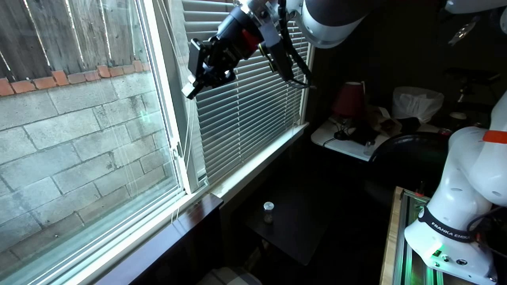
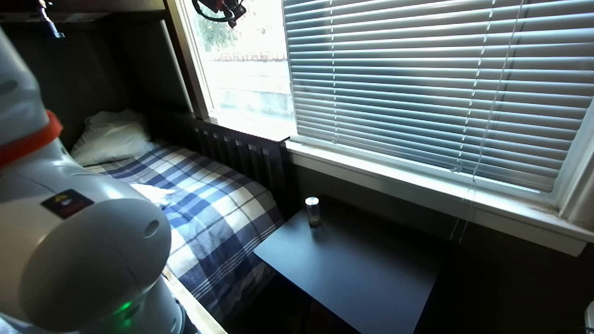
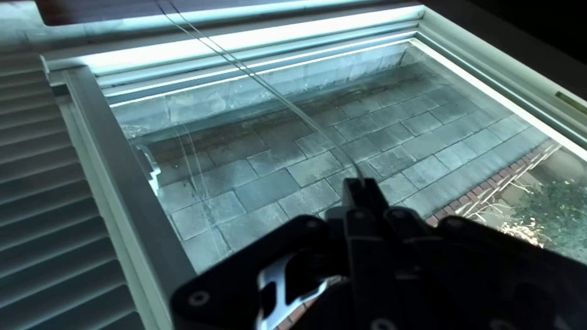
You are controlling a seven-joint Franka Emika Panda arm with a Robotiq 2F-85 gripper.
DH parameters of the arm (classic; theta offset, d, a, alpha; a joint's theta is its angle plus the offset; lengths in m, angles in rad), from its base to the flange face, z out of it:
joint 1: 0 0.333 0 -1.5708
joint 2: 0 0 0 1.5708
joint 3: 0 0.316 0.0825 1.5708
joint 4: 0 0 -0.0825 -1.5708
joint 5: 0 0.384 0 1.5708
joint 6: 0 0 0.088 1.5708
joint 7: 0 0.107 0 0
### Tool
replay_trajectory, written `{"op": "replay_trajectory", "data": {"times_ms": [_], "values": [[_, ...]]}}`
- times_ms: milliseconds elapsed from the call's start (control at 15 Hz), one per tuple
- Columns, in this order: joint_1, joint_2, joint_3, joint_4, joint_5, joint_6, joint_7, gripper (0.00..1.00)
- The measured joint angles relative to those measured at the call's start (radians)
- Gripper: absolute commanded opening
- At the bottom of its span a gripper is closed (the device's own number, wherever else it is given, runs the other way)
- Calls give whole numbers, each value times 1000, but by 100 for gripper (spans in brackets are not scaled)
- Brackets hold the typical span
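Running across the wrist view as two thin, pale strands, the cord (image 3: 293, 108) narrows to one blurred line where it meets the fingers (image 3: 375, 196). It hangs before the window (image 3: 135, 183), near the slatted blinds (image 2: 408, 88). The fingers are pressed together at their tips, pinching the cord between them. Outside is a wall (image 1: 59, 130) of grey blocks topped with reddish bricks (image 1: 83, 77). Lower down, well apart from the cord, a dark counter (image 2: 357, 273) carries an upright clear jar (image 2: 313, 212) with a shiny pale lid, seen in both exterior views. Close by, a bed (image 2: 222, 199) has a blue-and-white plaid cover and a pale pillow (image 2: 116, 139); a lamp (image 1: 349, 99) with a dark red shade stands in the dim far corner. In an exterior view the arm (image 1: 471, 170) extends high toward the window, tilted so that the fingers slant downward, well above the counter.
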Motion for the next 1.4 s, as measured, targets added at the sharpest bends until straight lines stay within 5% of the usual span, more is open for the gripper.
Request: {"op": "replay_trajectory", "data": {"times_ms": [400,867,933,1000,1400], "values": [[13,-84,-60,-105,-8,-36,-2,0],[-4,-94,-83,-95,-224,-35,-6,0],[-4,-90,-83,-91,-234,-35,-12,27],[-2,-86,-82,-88,-240,-35,-19,28],[25,-46,-81,-49,-243,-4,-82,73]]}}
